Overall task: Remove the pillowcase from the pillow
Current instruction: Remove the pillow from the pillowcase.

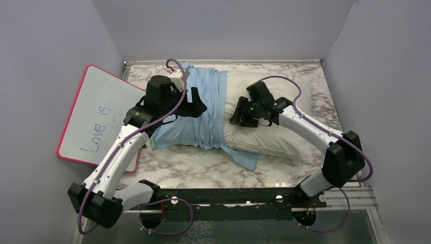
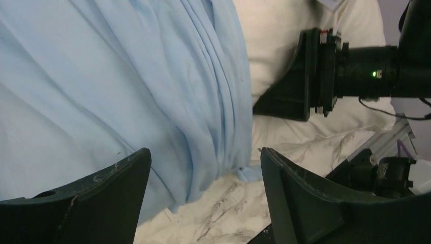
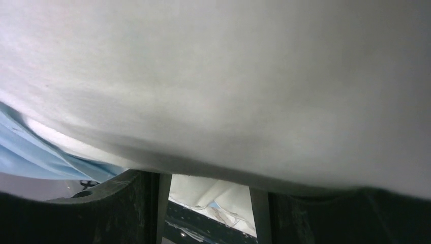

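Observation:
The pillow [image 1: 277, 134] lies across the marble table, its right half bare and off-white. The pillowcase [image 1: 195, 114], plain light blue side out, is bunched over its left half, and a corner trails toward the front. My left gripper [image 1: 195, 104] hovers over the pillowcase, open and empty. In the left wrist view the blue folds [image 2: 152, 76] lie beyond my left gripper [image 2: 206, 170]. My right gripper [image 1: 241, 114] presses into the bare pillow beside the cloth's edge. Its fingers [image 3: 152, 208] stand apart, and their tips are hidden under pillow fabric [image 3: 228, 76].
A pink-rimmed whiteboard [image 1: 99, 114] leans against the left wall beside my left arm. Grey walls close in the table on three sides. A black rail [image 1: 228, 195] carrying the arm bases runs along the near edge.

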`<control>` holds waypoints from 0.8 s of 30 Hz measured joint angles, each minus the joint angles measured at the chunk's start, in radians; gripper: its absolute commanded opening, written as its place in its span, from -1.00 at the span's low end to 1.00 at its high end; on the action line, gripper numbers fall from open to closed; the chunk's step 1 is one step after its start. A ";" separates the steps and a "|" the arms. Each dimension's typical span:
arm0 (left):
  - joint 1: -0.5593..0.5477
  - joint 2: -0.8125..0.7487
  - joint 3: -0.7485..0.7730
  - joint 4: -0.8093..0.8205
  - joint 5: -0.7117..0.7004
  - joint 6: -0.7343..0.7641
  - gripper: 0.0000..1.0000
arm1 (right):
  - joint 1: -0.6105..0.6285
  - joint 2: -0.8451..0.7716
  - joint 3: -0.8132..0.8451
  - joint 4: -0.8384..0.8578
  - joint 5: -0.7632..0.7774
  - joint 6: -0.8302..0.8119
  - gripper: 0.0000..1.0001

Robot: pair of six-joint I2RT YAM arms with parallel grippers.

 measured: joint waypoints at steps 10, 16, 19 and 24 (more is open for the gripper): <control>-0.007 0.009 -0.247 -0.006 0.147 -0.061 0.61 | -0.082 0.007 -0.039 0.131 -0.093 0.042 0.19; -0.007 0.012 -0.365 0.034 0.092 -0.124 0.54 | -0.091 -0.003 -0.066 0.163 -0.134 0.051 0.18; -0.007 0.011 -0.390 0.058 0.000 -0.166 0.50 | -0.092 -0.017 -0.086 0.177 -0.141 0.053 0.18; -0.007 -0.003 -0.401 0.095 -0.167 -0.236 0.44 | -0.092 -0.044 -0.113 0.187 -0.141 0.066 0.18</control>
